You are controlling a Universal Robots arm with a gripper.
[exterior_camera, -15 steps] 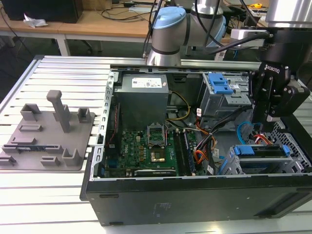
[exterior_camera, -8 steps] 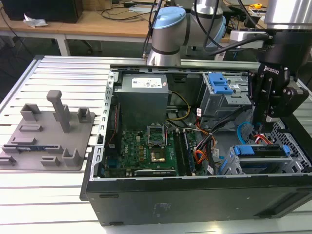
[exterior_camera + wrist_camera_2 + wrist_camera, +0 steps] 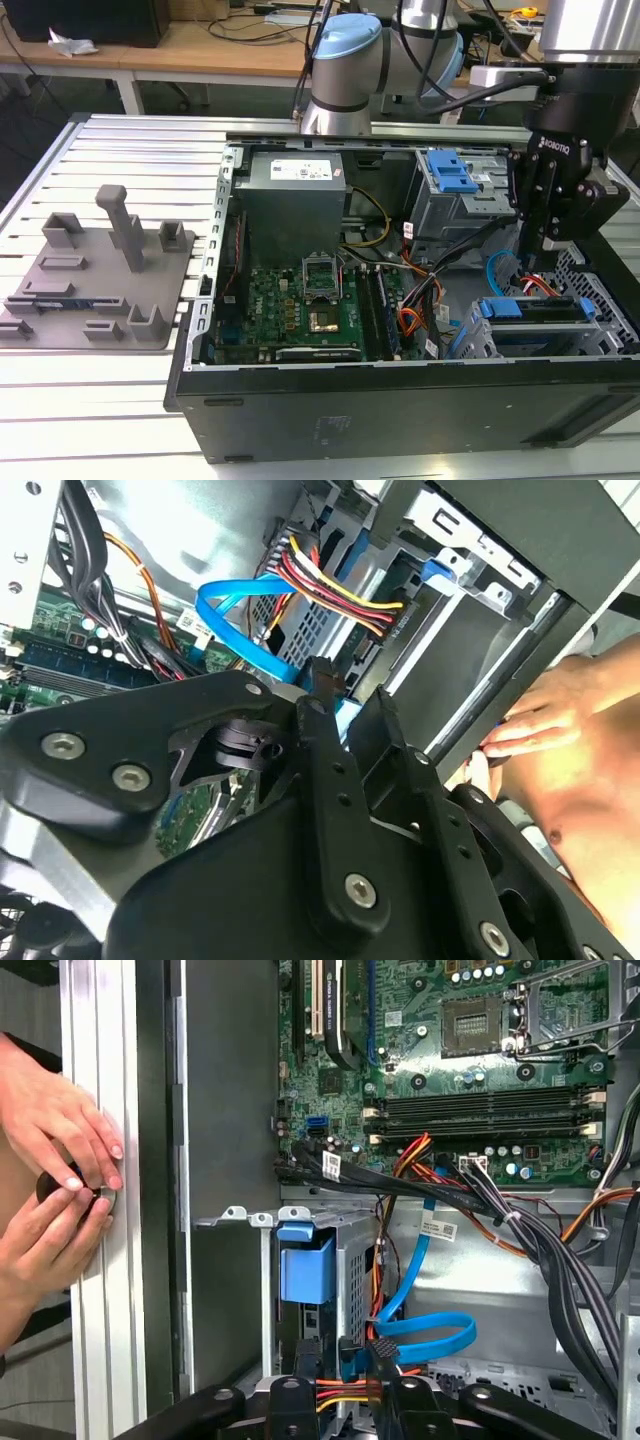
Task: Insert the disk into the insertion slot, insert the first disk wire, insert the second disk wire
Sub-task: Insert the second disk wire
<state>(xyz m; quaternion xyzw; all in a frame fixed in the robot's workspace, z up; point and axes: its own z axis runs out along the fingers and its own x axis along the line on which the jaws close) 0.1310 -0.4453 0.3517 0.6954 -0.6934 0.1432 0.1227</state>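
**Disk in its slot, claw close above**

The disk sits inside the slot, at the lower right of the exterior view, close to the dark wall of the case. The red wires run to the slot's back edge. The blue cable bends in a loop just beside them, over a bare patch of case floor. The claw hangs just above the back of the slot, with wires packed close around it and little room. It is part shut. At the left edge of the first wrist view, a hand rests on the table rail, outside the case.
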